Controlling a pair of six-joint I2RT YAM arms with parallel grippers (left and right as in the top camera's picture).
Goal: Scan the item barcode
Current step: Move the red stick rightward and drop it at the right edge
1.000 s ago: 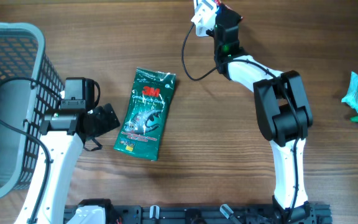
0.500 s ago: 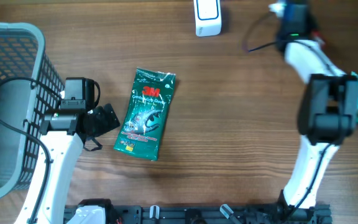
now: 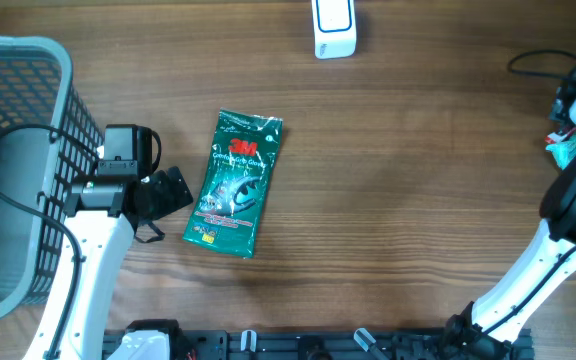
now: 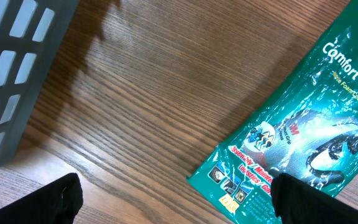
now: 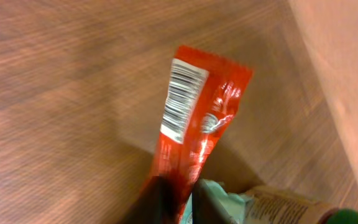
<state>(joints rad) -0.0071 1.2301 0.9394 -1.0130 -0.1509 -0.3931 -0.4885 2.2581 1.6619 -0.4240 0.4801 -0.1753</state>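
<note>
A green 3M glove packet [image 3: 233, 185] lies flat on the wooden table, left of centre. My left gripper [image 3: 166, 205] stands wide open just left of its lower end, holding nothing. In the left wrist view the packet [image 4: 291, 124] fills the right side, and the gripper [image 4: 179, 205] has one fingertip over the packet's corner. The white scanner [image 3: 332, 25] sits at the far edge. My right gripper [image 3: 571, 105] is at the far right. Its wrist view is blurred: the gripper [image 5: 182, 199] has its jaws slightly apart, over the lower end of a red packet [image 5: 197, 118] with a barcode [image 5: 180, 99].
A grey mesh basket [image 3: 68, 150] stands at the left, its wall [image 4: 17, 62] close to my left gripper. A teal packet [image 3: 560, 150] lies under my right arm, seen as the teal packet [image 5: 222, 199] beside a tan wrapper [image 5: 284, 208].
My right arm has swung from the scanner at the far edge to the far right, leaving the scanner on the table. Its jaws have parted a little. The left arm has not moved.
</note>
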